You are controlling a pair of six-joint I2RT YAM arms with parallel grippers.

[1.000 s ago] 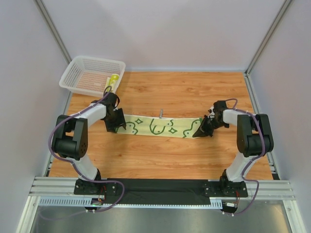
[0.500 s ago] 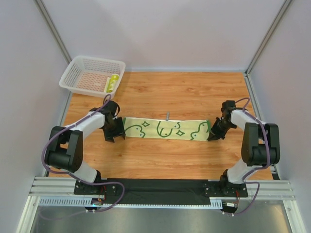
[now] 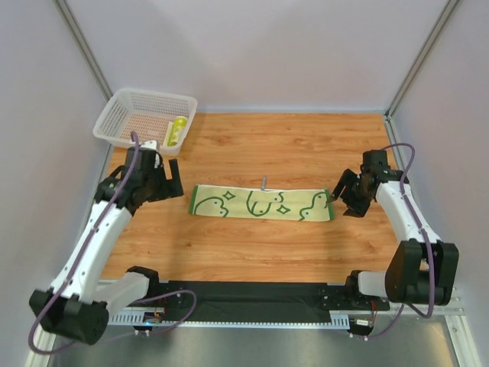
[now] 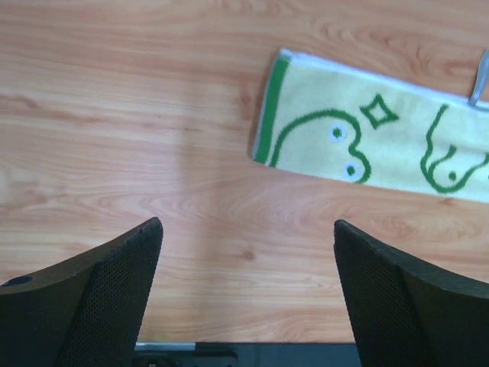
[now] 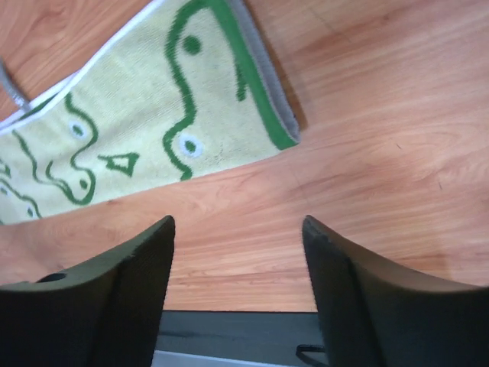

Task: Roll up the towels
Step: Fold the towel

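Note:
A cream towel (image 3: pixel 261 203) with green swirl patterns lies flat and stretched out lengthwise across the middle of the wooden table. My left gripper (image 3: pixel 170 177) hangs open just off its left end, touching nothing. In the left wrist view the towel's left end (image 4: pixel 367 141) lies ahead and to the right of the open gripper (image 4: pixel 246 223). My right gripper (image 3: pixel 350 196) stands open beside the right end. In the right wrist view that end (image 5: pixel 153 115) lies ahead of the empty gripper (image 5: pixel 238 220). A bright yellow-green towel (image 3: pixel 178 130) sits rolled up in the basket.
A white mesh basket (image 3: pixel 153 93) stands at the table's back left corner, close behind my left arm. A small grey loop (image 3: pixel 263 182) sticks out from the towel's far edge. Grey walls enclose the table on three sides.
Both grippers have opened and let go of the towel's ends. Each arm has drawn back outward and lifted, and the towel now lies flat on the table.

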